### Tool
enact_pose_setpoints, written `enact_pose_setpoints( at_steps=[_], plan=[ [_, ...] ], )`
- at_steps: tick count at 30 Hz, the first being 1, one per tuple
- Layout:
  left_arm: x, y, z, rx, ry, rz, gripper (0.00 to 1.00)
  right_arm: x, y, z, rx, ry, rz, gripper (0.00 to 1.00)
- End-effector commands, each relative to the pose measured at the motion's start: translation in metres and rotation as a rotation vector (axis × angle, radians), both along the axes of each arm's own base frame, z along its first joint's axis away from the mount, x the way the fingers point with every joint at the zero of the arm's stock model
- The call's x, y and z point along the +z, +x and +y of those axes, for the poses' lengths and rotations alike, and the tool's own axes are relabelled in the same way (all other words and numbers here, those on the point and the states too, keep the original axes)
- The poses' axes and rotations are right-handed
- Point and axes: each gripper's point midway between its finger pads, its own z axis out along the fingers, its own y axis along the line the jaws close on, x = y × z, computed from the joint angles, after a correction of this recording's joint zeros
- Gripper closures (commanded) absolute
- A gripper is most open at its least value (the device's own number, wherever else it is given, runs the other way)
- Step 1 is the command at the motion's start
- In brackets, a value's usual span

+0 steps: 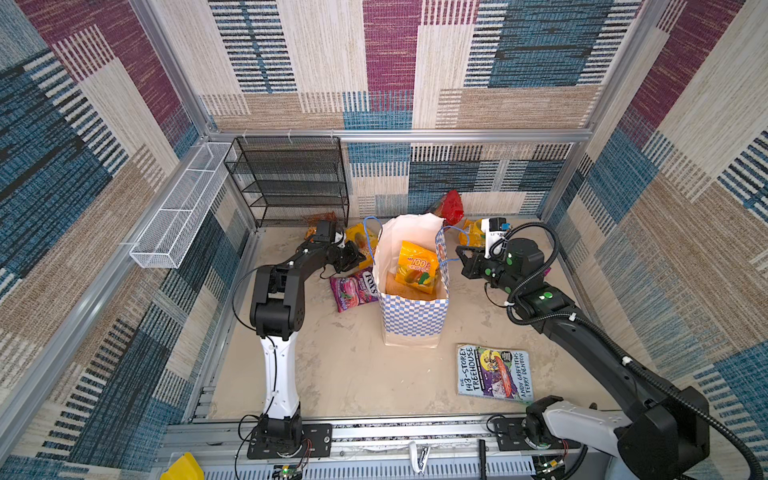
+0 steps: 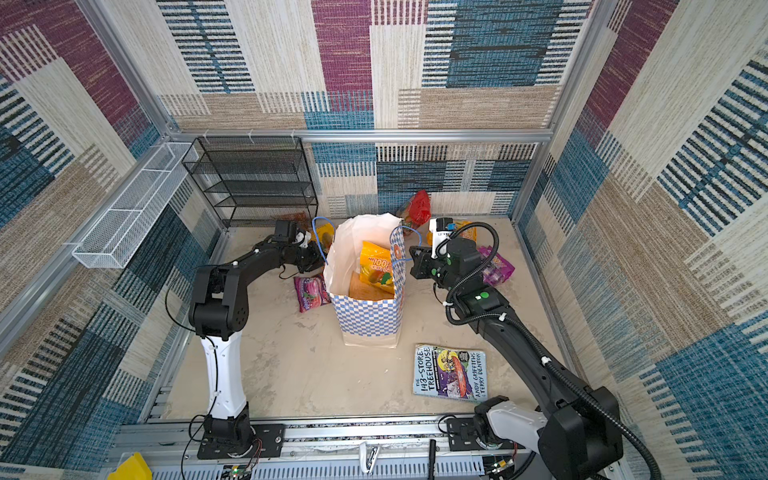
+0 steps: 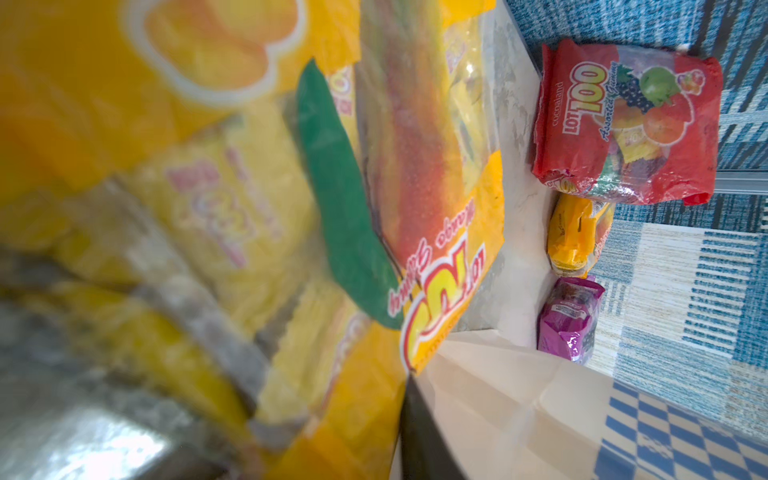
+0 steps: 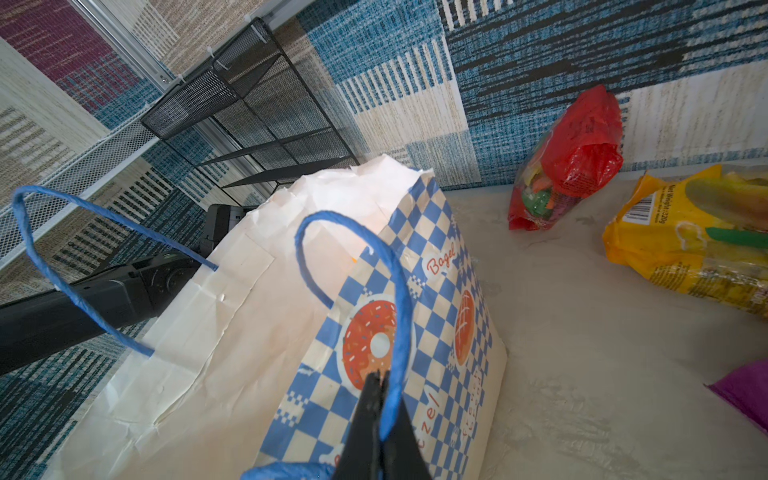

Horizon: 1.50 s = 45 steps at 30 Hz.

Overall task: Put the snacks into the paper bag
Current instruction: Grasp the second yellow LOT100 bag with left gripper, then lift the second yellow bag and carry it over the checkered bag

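The paper bag (image 1: 415,320) is standing upright on the bench (image 1: 332,374) at the middle of both top views, with a yellow packet (image 1: 417,266) sitting inside. The right gripper (image 4: 379,376) is pinching the bag's blue handle (image 4: 405,324), jaws closed on it. The left gripper (image 1: 355,257) is pressing against a mango packet (image 3: 432,166) left of the bag. Its jaws are closing on the packet.

We see black mesh rack (image 1: 291,183) upright | white wire basket (image 1: 174,216) just beside rack, on its left | illustrated book (image 1: 493,373) flat, well apart from rack, front-right
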Motion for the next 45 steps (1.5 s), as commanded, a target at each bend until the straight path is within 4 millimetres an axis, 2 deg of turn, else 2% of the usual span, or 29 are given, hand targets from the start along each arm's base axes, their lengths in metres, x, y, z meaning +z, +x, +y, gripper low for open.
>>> enact_pose_setpoints(
  at_steps=[1,3,9,17,26,32,35,42,45],
  plan=[
    [0.018,0.006,-0.009,0.006,-0.087,-0.029,0.95,0.016,-0.005,0.005,0.042,0.023,-0.065,1.0],
    [0.028,0.006,-0.01,0.016,-0.107,-0.039,1.0,0.02,-0.007,0.006,0.047,0.03,-0.078,1.0],
    [0.068,0.0,-0.007,0.036,-0.125,-0.094,1.0,0.031,-0.016,0.008,0.081,0.056,-0.119,1.0],
    [0.111,-0.008,0.006,0.065,-0.124,-0.165,1.0,0.031,-0.017,0.008,0.081,0.053,-0.116,1.0],
    [0.166,-0.038,0.033,0.129,-0.143,-0.258,1.0,0.032,-0.017,0.008,0.081,0.056,-0.115,1.0],
    [0.201,-0.075,0.05,0.194,-0.158,-0.326,1.0,0.032,-0.017,0.008,0.084,0.056,-0.115,1.0],
    [0.223,-0.1,0.056,0.218,-0.149,-0.365,1.0,0.031,-0.017,0.009,0.087,0.057,-0.113,1.0],
    [0.3,-0.174,0.072,0.269,-0.121,-0.519,1.0,0.036,-0.019,0.006,0.078,0.057,-0.13,1.0],
    [0.326,-0.202,0.076,0.28,-0.114,-0.565,1.0,0.035,-0.02,0.007,0.084,0.06,-0.123,1.0]
  ],
)
